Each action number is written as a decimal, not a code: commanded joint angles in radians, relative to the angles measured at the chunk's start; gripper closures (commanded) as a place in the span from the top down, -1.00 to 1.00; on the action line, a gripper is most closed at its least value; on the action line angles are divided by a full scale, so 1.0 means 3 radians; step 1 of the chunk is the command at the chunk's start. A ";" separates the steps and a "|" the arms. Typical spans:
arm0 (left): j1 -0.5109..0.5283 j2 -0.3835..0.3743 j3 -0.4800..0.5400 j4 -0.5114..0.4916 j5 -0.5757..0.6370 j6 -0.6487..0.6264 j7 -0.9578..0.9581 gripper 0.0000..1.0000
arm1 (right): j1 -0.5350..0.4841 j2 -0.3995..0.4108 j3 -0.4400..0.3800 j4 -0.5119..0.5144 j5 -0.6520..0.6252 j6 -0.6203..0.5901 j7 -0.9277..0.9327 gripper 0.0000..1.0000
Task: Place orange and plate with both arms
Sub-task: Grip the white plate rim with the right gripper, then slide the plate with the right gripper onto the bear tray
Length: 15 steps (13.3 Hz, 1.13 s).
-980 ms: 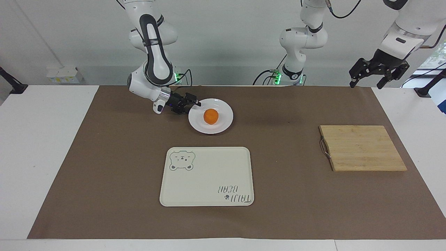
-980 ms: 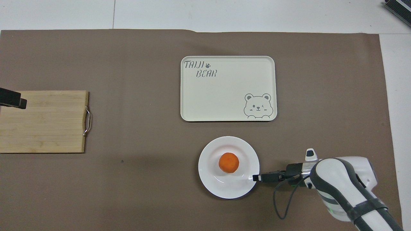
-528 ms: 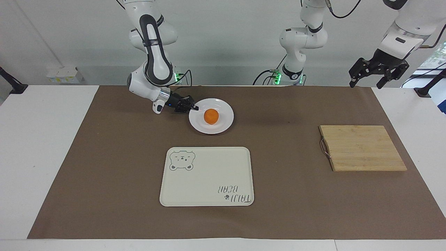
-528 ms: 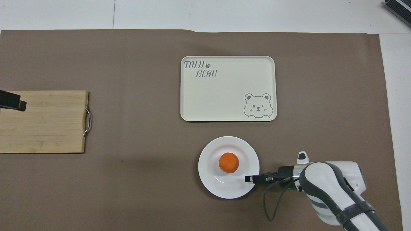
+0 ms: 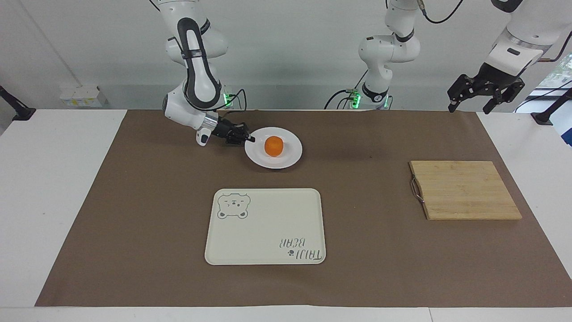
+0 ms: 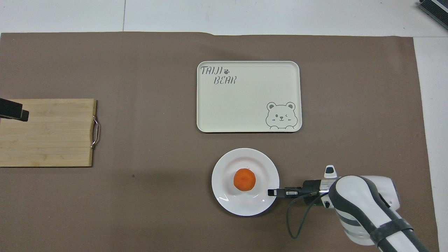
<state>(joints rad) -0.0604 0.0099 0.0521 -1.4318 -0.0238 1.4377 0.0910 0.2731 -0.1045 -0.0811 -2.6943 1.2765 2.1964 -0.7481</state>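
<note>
The right gripper has pinched shut on the rim of the round glossy white ceramic plate, which sits just nearer the robots than the cream rectangular bear tray; the small bright-orange fruit rests loose at the plate's centre and could roll off if that thin edge grip tilts or slips. A second ago those fingers stood apart at the rim, and the plate has since lifted and shifted slightly toward the left arm's end. The left gripper waits wide open, above the wooden cutting board.

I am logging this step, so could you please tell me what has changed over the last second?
The right gripper closed on the rim of the plate and has begun lifting it, tilting it and shifting it slightly toward the left arm's end; the orange rides along on it. The left gripper stayed open, waiting high above the table's end by the cutting board. The board and the bear tray have not moved.
</note>
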 commanded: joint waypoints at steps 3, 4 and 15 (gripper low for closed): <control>0.0032 -0.0069 -0.0025 -0.0060 0.0044 -0.0032 0.0019 1.00 | 0.0010 0.0077 0.0015 0.0155 0.0244 -0.0198 0.0254 -1.00; 0.0032 -0.0069 -0.0025 -0.0065 0.0044 -0.0032 0.0024 1.00 | 0.0010 0.0103 0.0015 0.0191 0.0265 -0.0203 0.0259 -1.00; 0.0032 -0.0069 -0.0025 -0.0065 0.0044 -0.0032 0.0019 1.00 | -0.0036 0.0639 0.0010 0.1110 0.0500 -0.0321 0.0631 -1.00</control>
<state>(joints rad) -0.0604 0.0099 0.0521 -1.4318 -0.0238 1.4376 0.0910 0.2729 0.0230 -0.0774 -2.4593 1.3950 2.1272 -0.5983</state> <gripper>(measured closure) 0.000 0.947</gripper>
